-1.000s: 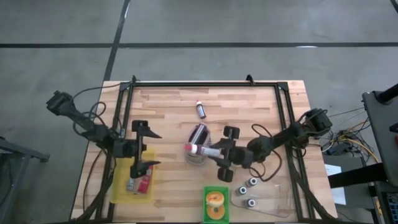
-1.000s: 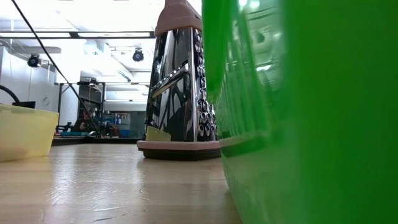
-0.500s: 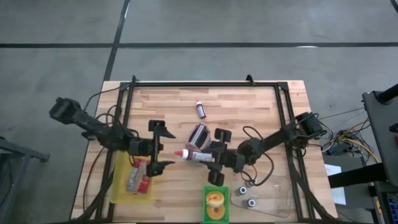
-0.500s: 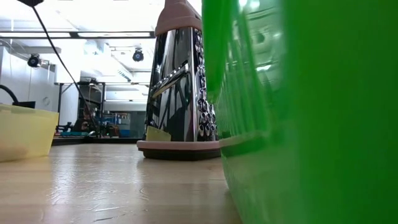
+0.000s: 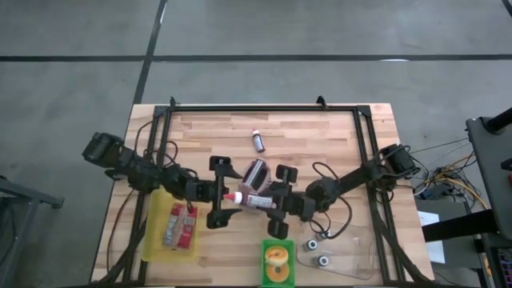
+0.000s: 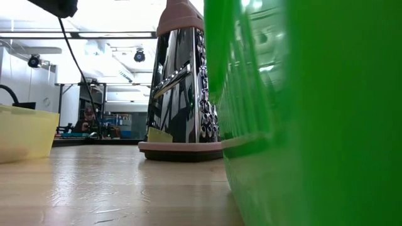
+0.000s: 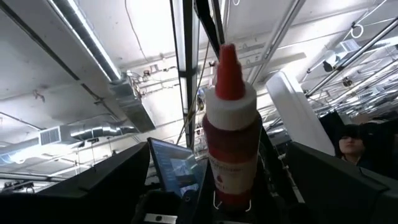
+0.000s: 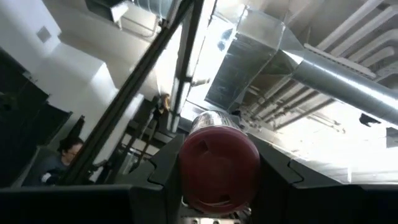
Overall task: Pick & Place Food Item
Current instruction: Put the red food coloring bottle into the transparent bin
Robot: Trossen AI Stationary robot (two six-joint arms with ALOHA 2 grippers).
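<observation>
A sauce bottle (image 5: 250, 199) with a clear label and a red nozzle (image 5: 229, 197) is held above the table's middle by my right gripper (image 5: 272, 202), nozzle toward the table's left. It also shows in the left wrist view (image 7: 231, 143) and base-on in the right wrist view (image 8: 217, 163). My left gripper (image 5: 221, 193) is open, with one finger on each side of the nozzle and touching nothing. My right gripper pinches the bottle's body near its base end (image 8: 184, 167) between its two fingers (image 8: 278, 175). The fingers come from the table's right and lie along the bottle. The bottle is lifted clear of the table, nozzle pointing toward the left gripper.
A metal grater (image 5: 256, 171) stands just beyond the bottle and shows in the middle of the low view (image 6: 182, 81). A yellow bin (image 5: 157, 240) with packets is at near left, and a green tray (image 5: 279, 276) with a ring-shaped item at the near edge. A clear tray (image 5: 352, 260) holds small cups; a small bottle (image 5: 258, 141) lies farther back.
My left gripper has gone from above the yellow bin toward the table's right, and its open fingers now stand around the bottle's nozzle. My right gripper has carried the bottle a little toward the table's left, then stayed still.
</observation>
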